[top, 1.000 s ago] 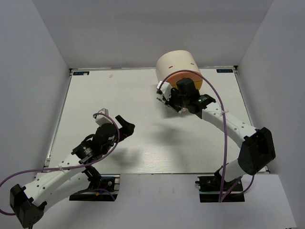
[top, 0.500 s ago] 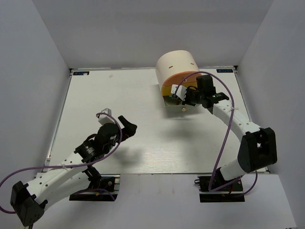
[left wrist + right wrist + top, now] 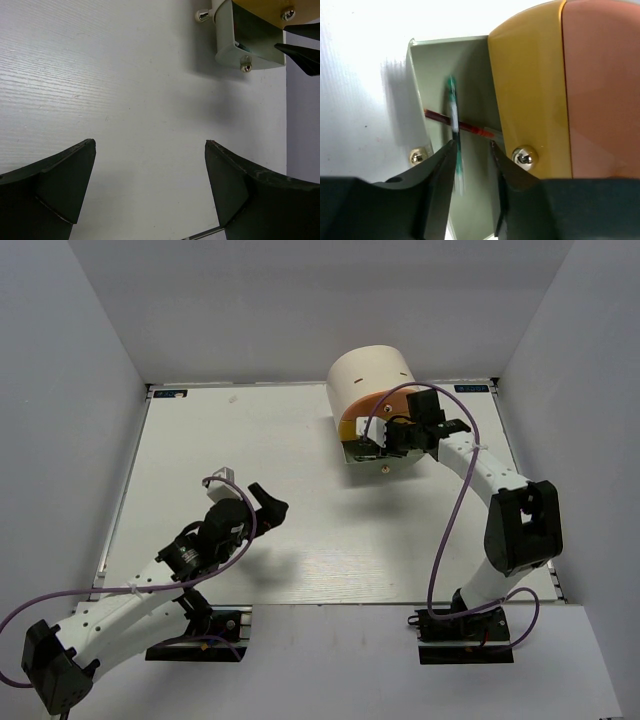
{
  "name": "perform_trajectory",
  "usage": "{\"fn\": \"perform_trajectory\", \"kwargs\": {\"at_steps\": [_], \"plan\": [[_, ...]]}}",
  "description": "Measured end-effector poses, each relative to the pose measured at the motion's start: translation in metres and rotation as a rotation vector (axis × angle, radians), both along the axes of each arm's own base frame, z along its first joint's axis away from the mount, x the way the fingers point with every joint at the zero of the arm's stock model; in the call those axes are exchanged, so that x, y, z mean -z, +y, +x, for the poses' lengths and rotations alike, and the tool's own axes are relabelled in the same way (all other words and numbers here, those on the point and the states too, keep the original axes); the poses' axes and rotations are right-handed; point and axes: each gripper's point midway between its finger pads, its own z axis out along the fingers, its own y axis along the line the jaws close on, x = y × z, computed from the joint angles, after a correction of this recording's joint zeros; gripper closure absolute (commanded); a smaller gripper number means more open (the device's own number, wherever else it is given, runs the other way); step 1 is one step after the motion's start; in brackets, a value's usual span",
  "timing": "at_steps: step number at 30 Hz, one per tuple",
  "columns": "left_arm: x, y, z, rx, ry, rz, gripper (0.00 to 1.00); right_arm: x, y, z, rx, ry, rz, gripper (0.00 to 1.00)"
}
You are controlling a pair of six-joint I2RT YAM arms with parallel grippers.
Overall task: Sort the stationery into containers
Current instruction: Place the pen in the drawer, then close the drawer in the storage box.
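Drop-off step: right gripper over pulled-out green drawer, jaws parted wider than clear pen, blurred between them, crossing red pen on drawer floor. Left gripper spread wide above table. Next, likely: right jaws close again, still down at drawer.

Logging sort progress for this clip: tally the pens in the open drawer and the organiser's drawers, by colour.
Thin red pen: 1
Thin clear pen, teal-marked: 1
Orange plastic drawer: 1
Yellow plastic drawer: 1
Pale green open drawer: 1
Total: 5
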Motion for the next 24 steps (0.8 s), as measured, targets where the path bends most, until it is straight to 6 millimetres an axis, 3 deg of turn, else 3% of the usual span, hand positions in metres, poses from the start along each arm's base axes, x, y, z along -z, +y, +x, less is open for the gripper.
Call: {"fn": "perform_trajectory", "kwargs": {"at_steps": [3, 6, 7, 10, 12, 19, 24], "plan": [[0.003, 0.000, 0.000, 0.001, 0.005, 0.004, 0.00, -0.001, 0.000, -0.002, -0.007, 0.007, 0.008, 0.62], [0.004, -0.001, 0.001, 0.004, 0.006, 0.009, 0.00, -0.011, 0.000, -0.007, -0.011, 0.007, 0.031, 0.97], [0.005, -0.002, 0.001, 0.006, 0.007, 0.012, 0.00, -0.017, 0.000, -0.009, -0.018, 0.001, 0.045, 1.00], [0.007, -0.003, 0.002, 0.010, 0.010, 0.022, 0.00, -0.034, -0.002, -0.024, -0.055, 0.005, 0.088, 1.00], [0.007, -0.003, 0.002, 0.012, 0.008, 0.023, 0.00, -0.035, -0.004, -0.035, -0.107, 0.028, 0.080, 1.00], [0.004, -0.006, 0.003, 0.022, -0.002, 0.014, 0.00, 0.008, -0.011, -0.067, -0.205, 0.232, 0.013, 1.00], [0.003, -0.007, 0.003, 0.027, -0.006, 0.006, 0.00, 0.023, -0.013, -0.063, -0.176, 0.265, -0.008, 1.00]]}}
